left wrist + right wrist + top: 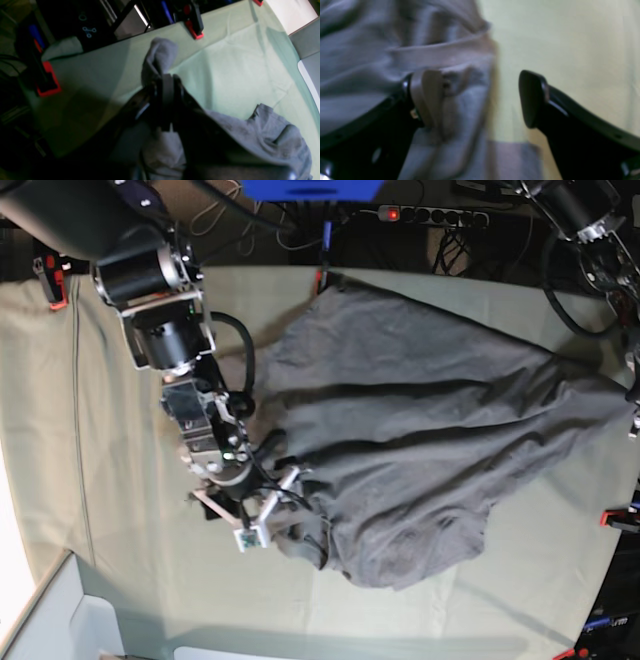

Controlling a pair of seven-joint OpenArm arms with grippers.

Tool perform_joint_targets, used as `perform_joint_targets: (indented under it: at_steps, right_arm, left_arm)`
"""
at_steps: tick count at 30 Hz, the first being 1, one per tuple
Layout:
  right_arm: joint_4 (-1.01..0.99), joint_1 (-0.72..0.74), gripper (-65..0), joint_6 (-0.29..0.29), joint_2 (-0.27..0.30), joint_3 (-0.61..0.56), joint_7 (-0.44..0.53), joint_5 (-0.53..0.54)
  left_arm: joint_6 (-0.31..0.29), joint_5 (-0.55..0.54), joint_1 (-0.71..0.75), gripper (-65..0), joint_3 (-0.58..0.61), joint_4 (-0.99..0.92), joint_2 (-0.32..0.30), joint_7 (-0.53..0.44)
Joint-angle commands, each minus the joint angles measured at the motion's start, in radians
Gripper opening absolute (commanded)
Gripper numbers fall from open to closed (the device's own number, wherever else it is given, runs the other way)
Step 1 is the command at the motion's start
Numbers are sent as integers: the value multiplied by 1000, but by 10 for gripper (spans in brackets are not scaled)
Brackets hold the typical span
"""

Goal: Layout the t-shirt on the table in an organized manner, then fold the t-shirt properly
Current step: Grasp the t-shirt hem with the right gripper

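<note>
The grey t-shirt (420, 440) lies crumpled and spread across the middle and right of the table (100, 480). My right gripper (265, 506) is at the shirt's lower left edge. In the right wrist view it (480, 100) is open, with a fold of the t-shirt (460, 107) against its left finger (425, 100) and bare table (570, 37) beyond. My left gripper (167, 77) is shut on a bunch of the t-shirt (160, 55), held above the table (237, 62), and more shirt hangs below. In the base view it is at the right edge, mostly out of frame.
Red-orange clamps (195, 31) (48, 82) (615, 520) grip the table's edges. A pale box (60, 620) stands at the front left corner. A power strip (430, 217) and cables lie behind the far edge. The right arm's links (160, 290) reach over the table's left part.
</note>
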Motion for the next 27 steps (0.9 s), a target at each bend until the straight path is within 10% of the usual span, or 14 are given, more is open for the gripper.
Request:
perform_joint_targets:
  at_steps: [1,15,23,27]
  right_arm:
    - [17,32,-173,22,-9,-1,26,0]
    - [-131,38,-203,23,-10,-1,28,0]
    - [-125,62,-635,23,-20,-1,47,0]
    - [-94,91,-650,23,-20,5,64,0]
  left_arm:
    - [-5,0,-8,-648,-3,20,-10,-24]
    - [-5,0,-7,-648,-6,20,-9,-24]
    - [-5,0,-15,-648,-2,20,-9,-27]
    - [-5,0,-51,-648,6,20,-9,-27]
